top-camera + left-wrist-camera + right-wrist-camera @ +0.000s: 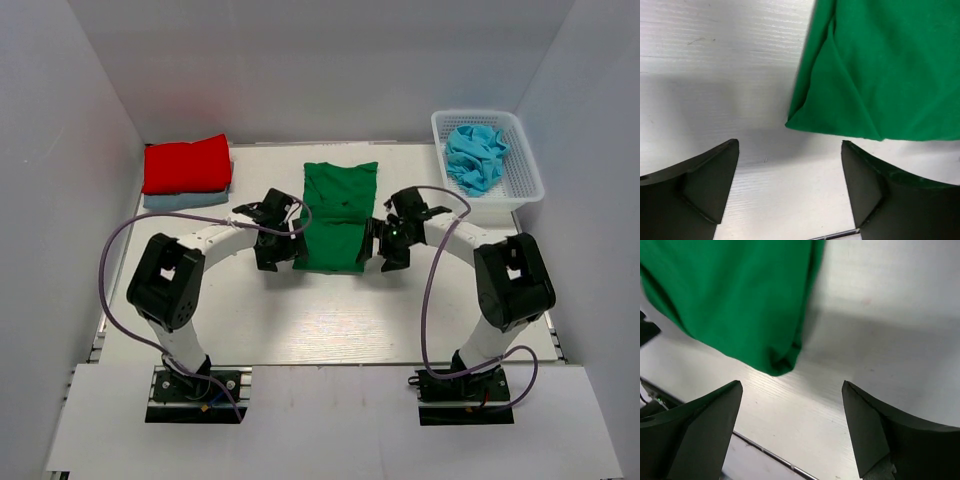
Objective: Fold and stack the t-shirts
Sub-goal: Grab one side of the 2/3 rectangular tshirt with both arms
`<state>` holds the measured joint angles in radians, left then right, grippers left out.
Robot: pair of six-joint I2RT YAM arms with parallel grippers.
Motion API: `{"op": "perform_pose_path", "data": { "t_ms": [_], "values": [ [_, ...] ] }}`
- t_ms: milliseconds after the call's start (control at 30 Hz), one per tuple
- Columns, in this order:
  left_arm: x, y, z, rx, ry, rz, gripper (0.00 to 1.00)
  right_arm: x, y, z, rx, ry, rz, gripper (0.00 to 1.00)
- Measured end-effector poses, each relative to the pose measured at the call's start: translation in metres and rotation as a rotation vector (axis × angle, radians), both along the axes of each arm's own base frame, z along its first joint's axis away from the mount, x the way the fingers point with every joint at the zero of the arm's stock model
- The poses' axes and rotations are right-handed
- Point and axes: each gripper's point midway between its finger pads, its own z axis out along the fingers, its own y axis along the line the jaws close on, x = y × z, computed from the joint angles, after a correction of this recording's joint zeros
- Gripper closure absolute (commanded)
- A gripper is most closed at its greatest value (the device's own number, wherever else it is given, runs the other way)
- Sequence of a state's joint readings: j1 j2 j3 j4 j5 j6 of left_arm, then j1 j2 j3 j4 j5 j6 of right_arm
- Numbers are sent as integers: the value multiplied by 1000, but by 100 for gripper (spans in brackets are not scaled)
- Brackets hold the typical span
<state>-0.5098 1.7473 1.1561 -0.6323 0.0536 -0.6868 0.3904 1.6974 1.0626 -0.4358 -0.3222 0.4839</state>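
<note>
A dark green t-shirt [338, 215], folded into a long strip, lies flat at the table's middle. My left gripper [283, 253] is open at its near left corner, which shows in the left wrist view [840, 100] just beyond the gripper [790, 150]. My right gripper [385, 250] is open at its near right corner, seen in the right wrist view [740, 305] just beyond the gripper [792, 390]. A folded red t-shirt [187, 164] lies on a folded pale blue one [185, 200] at the back left. A crumpled turquoise shirt [476, 156] lies in the basket.
A white mesh basket [525, 170] stands at the back right. White walls enclose the table on three sides. The table's near edge runs just behind both arm bases.
</note>
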Motion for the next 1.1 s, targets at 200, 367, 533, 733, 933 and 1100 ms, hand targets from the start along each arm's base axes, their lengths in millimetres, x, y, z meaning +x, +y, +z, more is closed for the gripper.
{"op": "perform_pose_path", "data": {
  "t_ms": [200,367,533,733,933,1100],
  "values": [
    [-2,-9,-13,1,-4,-22,24,-18,17,-18,45,61,19,25],
    [-1,-18,-20,-7,-30,-19,37,-10,28,-21,88,46,5,57],
    [3,-27,-24,-17,-50,-19,67,-11,29,-35,89,74,-22,86],
    [7,-39,-26,-47,-76,-24,100,-21,30,-37,118,81,-25,100],
    [-21,-27,-23,-15,-76,-22,100,-41,30,-24,119,72,12,100],
    [-70,-13,22,-58,-91,-64,100,-75,27,19,149,43,81,100]
  ]
}}
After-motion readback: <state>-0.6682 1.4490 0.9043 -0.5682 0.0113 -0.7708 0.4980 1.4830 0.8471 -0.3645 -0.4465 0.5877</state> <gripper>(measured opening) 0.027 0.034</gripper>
